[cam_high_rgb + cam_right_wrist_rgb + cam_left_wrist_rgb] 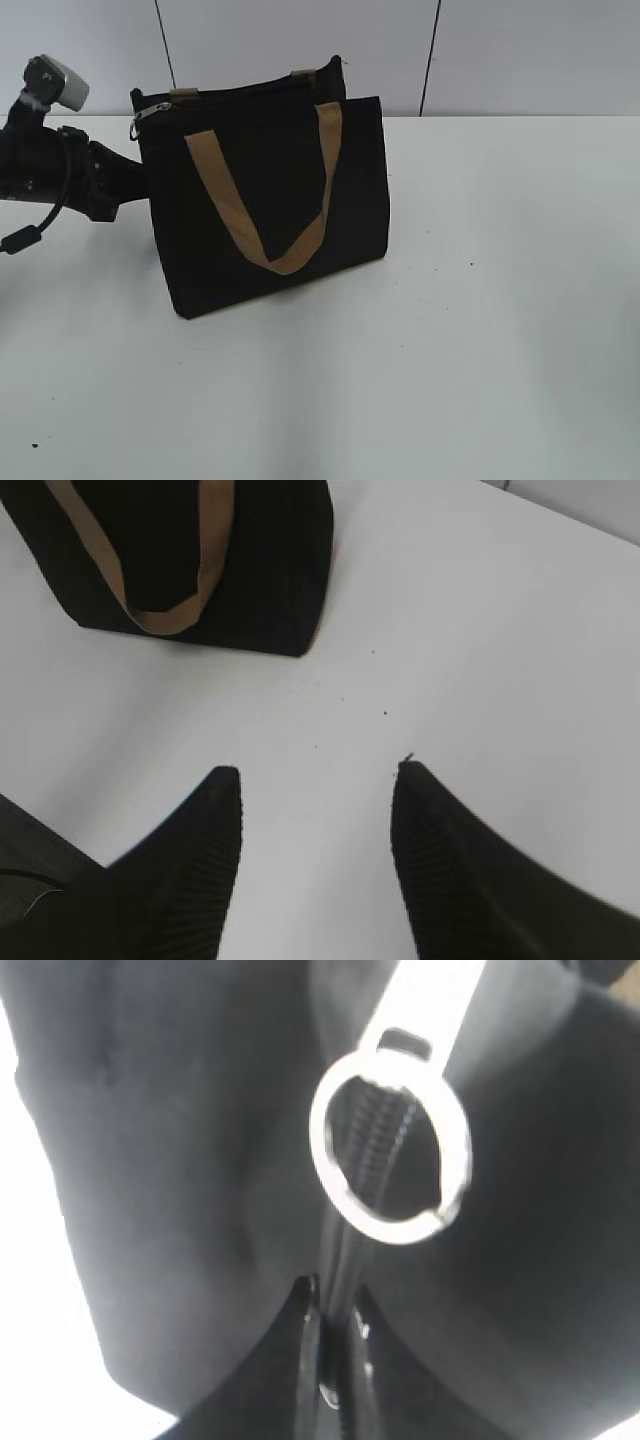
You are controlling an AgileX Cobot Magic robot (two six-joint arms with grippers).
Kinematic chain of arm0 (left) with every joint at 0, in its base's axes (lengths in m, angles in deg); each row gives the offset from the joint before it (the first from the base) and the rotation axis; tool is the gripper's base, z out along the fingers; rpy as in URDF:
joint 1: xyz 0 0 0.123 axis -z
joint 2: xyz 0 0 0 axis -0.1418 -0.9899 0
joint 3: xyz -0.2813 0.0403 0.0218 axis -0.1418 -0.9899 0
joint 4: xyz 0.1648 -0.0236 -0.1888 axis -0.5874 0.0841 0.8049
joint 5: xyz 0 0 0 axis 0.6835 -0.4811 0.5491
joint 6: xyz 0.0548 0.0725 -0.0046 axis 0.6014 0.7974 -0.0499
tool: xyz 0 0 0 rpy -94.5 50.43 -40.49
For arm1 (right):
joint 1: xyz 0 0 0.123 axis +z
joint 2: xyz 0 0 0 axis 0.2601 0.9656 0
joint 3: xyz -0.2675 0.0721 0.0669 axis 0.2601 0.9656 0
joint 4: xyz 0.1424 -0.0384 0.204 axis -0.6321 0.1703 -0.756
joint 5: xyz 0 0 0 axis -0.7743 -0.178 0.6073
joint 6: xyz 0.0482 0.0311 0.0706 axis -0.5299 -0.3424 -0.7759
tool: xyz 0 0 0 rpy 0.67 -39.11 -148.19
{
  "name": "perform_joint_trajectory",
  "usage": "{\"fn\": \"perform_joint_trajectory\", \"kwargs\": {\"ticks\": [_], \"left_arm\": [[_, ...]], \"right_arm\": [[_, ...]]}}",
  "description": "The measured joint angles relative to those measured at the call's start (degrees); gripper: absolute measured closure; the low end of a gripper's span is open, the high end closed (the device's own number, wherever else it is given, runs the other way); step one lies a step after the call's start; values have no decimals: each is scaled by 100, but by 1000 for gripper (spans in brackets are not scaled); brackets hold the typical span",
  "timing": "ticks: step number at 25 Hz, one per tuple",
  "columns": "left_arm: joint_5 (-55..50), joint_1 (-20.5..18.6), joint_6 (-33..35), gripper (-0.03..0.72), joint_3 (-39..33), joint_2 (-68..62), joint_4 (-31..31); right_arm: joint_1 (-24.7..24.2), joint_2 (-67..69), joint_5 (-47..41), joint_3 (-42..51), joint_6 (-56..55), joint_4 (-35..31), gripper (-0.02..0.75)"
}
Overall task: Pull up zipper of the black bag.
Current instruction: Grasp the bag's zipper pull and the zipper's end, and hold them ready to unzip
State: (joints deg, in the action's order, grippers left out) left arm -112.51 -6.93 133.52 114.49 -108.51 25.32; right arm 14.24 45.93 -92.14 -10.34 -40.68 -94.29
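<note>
The white table (500,300) carries everything in view, and behind it stands a pale panelled wall (300,40) crossed by dark seams. The black bag (270,200) stands upright on the table, its broad front face turned toward the exterior camera, just to the right of the left arm (60,170), whose dark body reaches in from the left edge and ends at the bag's left end. A tan handle (265,225) hangs down the front face in a loop; the tops of a second one show at the rear rim.

The left claw (335,1360) sits just below the silvery ring-shaped pull tab (390,1150) in the left wrist view, pressed up against the bag's black fabric. Its two dark fingers (300,1360) lie nearly together with a narrow strip of the zipper (375,1135) line running between them; the view is too close and blurred to tell whether they actually pinch that strip, so its hold cannot be told. In the exterior view the tab hangs at the bag's top left corner, right above the arm's tip.

The right claw (315,810) hovers over bare table with its ribbed black fingers (190,860) spread wide apart and nothing between them. The bag lies ahead of it and to its left, well apart.
</note>
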Motion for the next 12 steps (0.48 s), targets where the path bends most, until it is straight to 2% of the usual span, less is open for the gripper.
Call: {"fn": "perform_joint_trajectory", "kwargs": {"ticks": [7, 12], "left_arm": [[-59, -49, -435, 671, 0, 73, -500], [-324, -298, -536, 671, 0, 73, -572]], "right_arm": [[26, 1090, -104, -799, 990, -625, 372], [662, 1802, -122, -1392, 1164, -610, 372]]}}
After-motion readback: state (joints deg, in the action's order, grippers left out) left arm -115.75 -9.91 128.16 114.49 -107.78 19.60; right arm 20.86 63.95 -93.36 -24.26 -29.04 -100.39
